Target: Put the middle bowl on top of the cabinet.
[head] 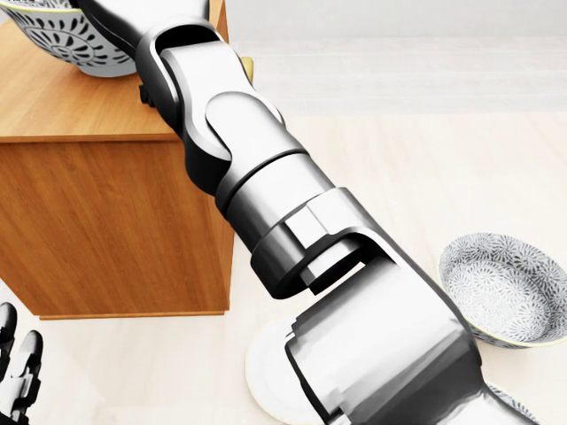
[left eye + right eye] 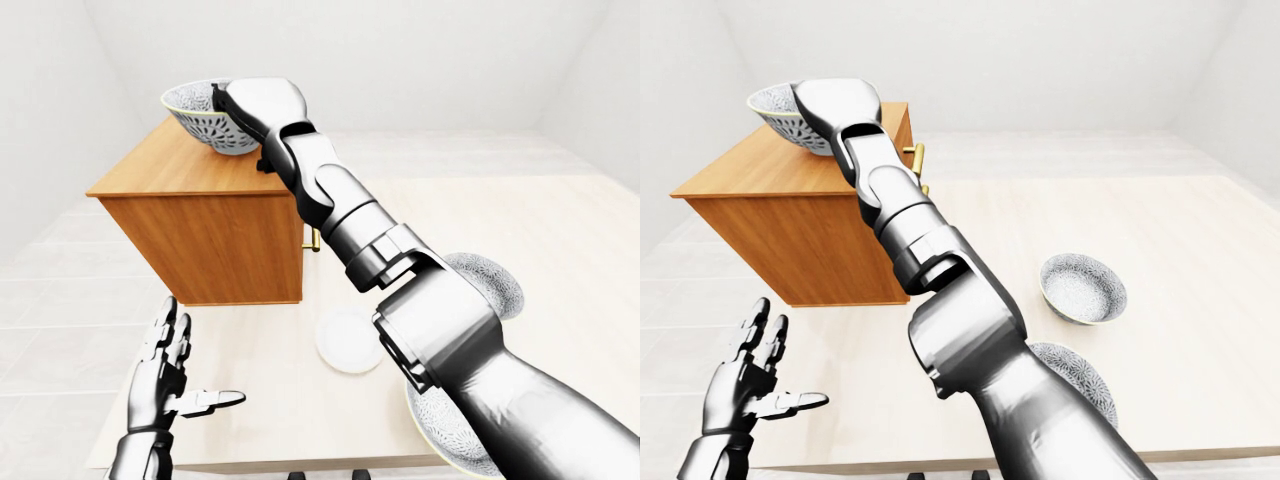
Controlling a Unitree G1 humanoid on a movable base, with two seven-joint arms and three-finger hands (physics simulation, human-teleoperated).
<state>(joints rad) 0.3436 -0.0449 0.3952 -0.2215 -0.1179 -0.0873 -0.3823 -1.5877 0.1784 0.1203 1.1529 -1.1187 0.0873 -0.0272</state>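
Note:
A patterned grey-and-white bowl [image 2: 200, 118] sits slightly tilted at the far corner of the wooden cabinet [image 2: 200, 240] top; whether it rests fully on the wood I cannot tell. My right arm stretches up across the views to it, and my right hand [image 2: 222, 100] is closed on the bowl's right rim, dark fingers hooked over the edge. The back of the hand hides most of the fingers. My left hand [image 2: 200, 360] hovers open at the lower left, below the cabinet, holding nothing.
On the pale table [image 2: 1180, 230] stand a smaller patterned bowl [image 2: 1083, 287] at the right, a larger patterned bowl [image 2: 1080, 375] half hidden under my right arm, and a white plate [image 2: 345, 340]. Brass handles [image 2: 918, 158] stick out of the cabinet's right face.

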